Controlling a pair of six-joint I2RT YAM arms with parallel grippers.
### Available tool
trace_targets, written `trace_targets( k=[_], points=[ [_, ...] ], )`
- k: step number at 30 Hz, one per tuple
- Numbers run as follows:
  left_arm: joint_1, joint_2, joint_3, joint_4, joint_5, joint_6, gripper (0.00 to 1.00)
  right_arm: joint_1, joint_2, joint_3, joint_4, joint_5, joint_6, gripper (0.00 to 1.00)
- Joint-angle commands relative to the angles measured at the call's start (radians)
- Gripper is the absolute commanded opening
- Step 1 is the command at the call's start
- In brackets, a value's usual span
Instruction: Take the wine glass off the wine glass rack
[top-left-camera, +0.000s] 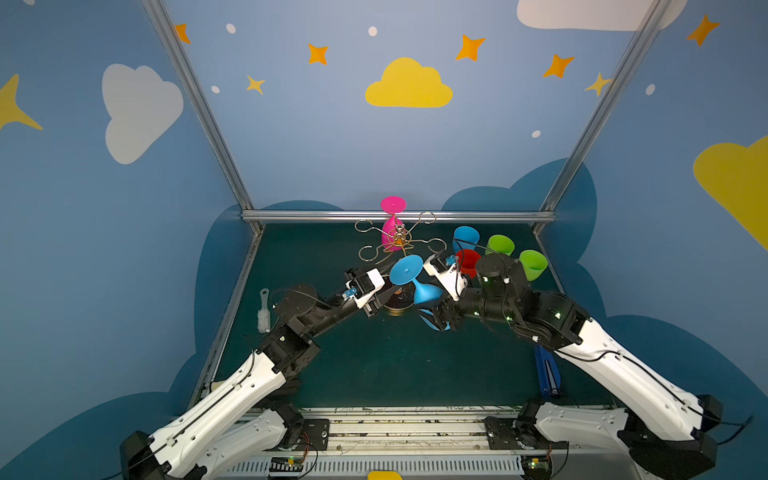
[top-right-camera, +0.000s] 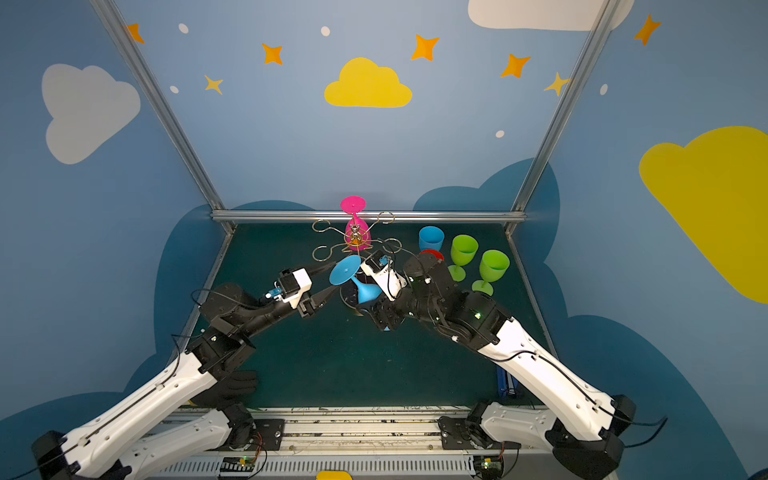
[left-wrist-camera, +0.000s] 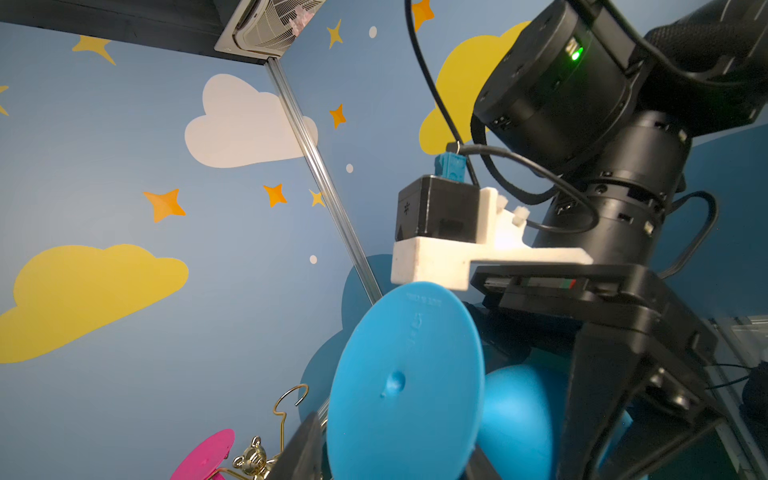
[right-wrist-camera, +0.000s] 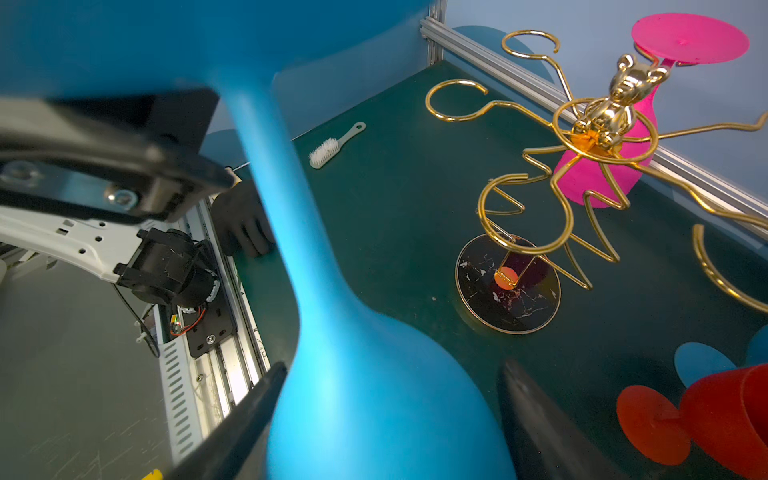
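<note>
Both my arms reach forward and bend inward, elbows out, wrists almost meeting at mid-table. My left gripper points across toward the other wrist, jaws part-way apart; I can't tell whether they pinch anything. My right gripper angles down toward the left, its 2 fingers pressed on either side of the blue wine glass bowl

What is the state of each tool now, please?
Left tool: at the foot of the blue wine glass; open or closed cannot be told.
Right tool: closed on its bowl.
</note>
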Motion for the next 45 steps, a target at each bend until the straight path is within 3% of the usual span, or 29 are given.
trace_targets(
  k=[1, 8, 16, 19, 27, 37, 45],
  points=[
    [0.001, -0.024, -0.003, 0.014, -0.010, -0.007, 0.37, 0.016, 0.011, 0.025, -0.003, -0.010, 0.007, 0.23],
    [0.001, -0.048, -0.009, 0.013, -0.012, -0.021, 0.03, 0.022, 0.015, 0.016, 0.015, -0.017, 0.042, 0.32],
    [0.000, -0.080, -0.043, 0.039, -0.088, -0.094, 0.03, 0.018, -0.035, -0.031, 0.118, -0.029, 0.102, 0.71],
    [0.000, -0.091, -0.056, 0.038, -0.117, -0.140, 0.03, 0.010, -0.074, -0.062, 0.181, -0.042, 0.114, 0.78],
    [0.000, -0.138, -0.085, 0.019, -0.188, -0.218, 0.03, -0.026, -0.216, -0.132, 0.280, -0.058, 0.116, 0.81],
    [0.001, -0.198, -0.124, -0.011, -0.260, -0.276, 0.03, -0.083, -0.505, -0.342, 0.394, 0.025, 0.111, 0.80],
    [0.001, -0.215, -0.133, -0.013, -0.265, -0.300, 0.03, -0.093, -0.492, -0.420, 0.420, 0.006, 0.152, 0.73]
  ],
)
